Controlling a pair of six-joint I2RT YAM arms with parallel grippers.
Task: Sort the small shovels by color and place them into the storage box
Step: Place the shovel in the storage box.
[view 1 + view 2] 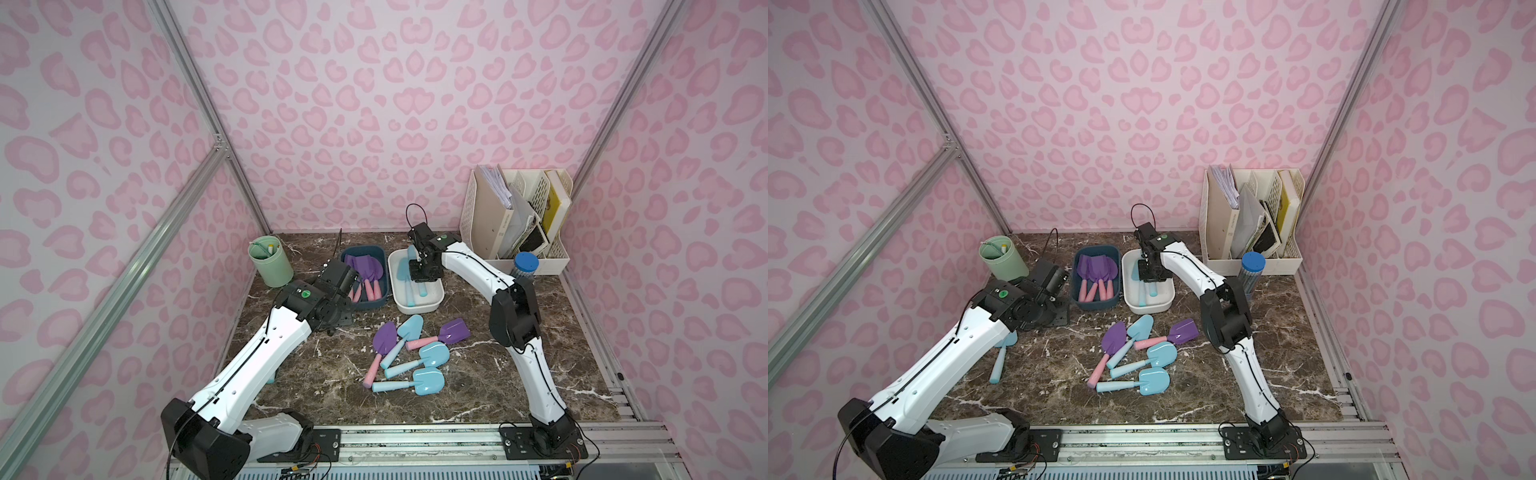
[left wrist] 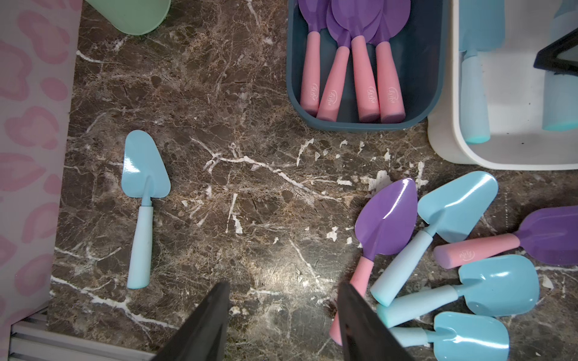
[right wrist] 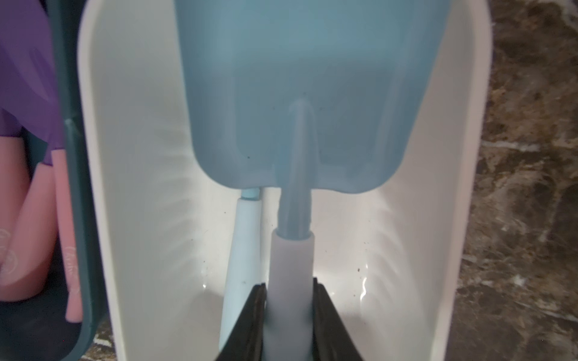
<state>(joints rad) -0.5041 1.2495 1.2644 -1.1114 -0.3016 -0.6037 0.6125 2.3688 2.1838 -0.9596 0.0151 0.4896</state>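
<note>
Four purple shovels [image 2: 364, 78] lie in the dark blue box [image 2: 359, 125], one blue shovel [image 3: 244, 250] lies in the white box [image 3: 131, 187] where my right end effector [image 3: 289, 290] pinches a second blue shovel [image 3: 300, 93] by its handle, my left end effector [image 2: 283, 287] hangs spread and empty, and six loose shovels [image 1: 1160, 355] lie unsorted on the desk [image 2: 219, 93]

The walls [image 1: 374, 104] are printed with darker pink heart-like spots on pale pink, and the table [image 1: 457, 395] is patterned as dark brown marble veined in white. Purple blades and pink handles are shown by the shovels [image 2: 359, 78] in the dark blue box [image 2: 359, 126], while the light blue shovel [image 3: 297, 93] within the white box [image 3: 131, 187] is paler at its handle. A mint green cup [image 1: 272, 266] and a cream file rack [image 1: 1283, 264] are seen.
</note>
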